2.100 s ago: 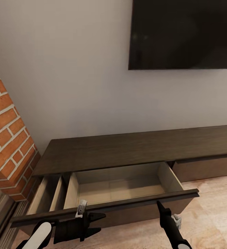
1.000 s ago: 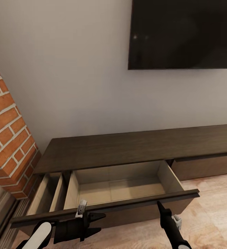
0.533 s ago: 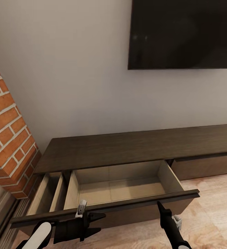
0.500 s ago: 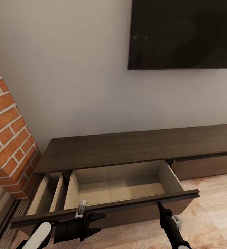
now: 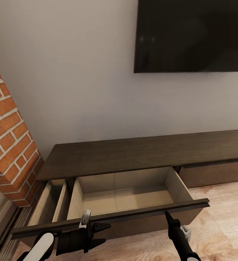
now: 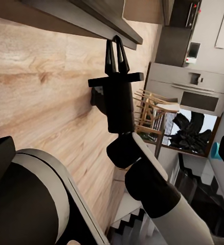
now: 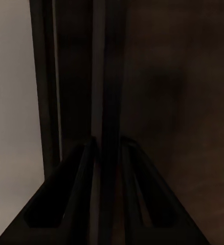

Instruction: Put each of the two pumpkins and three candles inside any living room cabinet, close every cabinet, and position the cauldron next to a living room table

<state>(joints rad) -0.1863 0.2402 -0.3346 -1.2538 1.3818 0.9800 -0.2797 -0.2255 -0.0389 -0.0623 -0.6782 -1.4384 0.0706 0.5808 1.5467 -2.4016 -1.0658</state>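
Note:
The cabinet (image 5: 133, 154), a long low dark-brown TV unit, stands against the wall. Its wide drawer (image 5: 126, 199) is pulled out, and the pale beige inside holds nothing. Beside it on the left, a narrow drawer (image 5: 48, 204) is also out. My right gripper (image 5: 167, 214) is at the top edge of the wide drawer's front (image 5: 133, 216). In the right wrist view its fingers (image 7: 81, 173) straddle that dark edge closely. My left gripper (image 5: 105, 233) hangs open below the drawer front with nothing in it. The pumpkins, candles and cauldron are out of view.
A brick column (image 5: 10, 145) rises left of the cabinet and a dark TV (image 5: 191, 36) hangs above it. The drawer at the right (image 5: 216, 174) is closed. Wood floor (image 5: 224, 217) lies in front. The left wrist view shows a kitchen and wooden chairs (image 6: 153, 115) off to my right.
The head view has drifted very slightly. The drawer and both grippers stand as they did.

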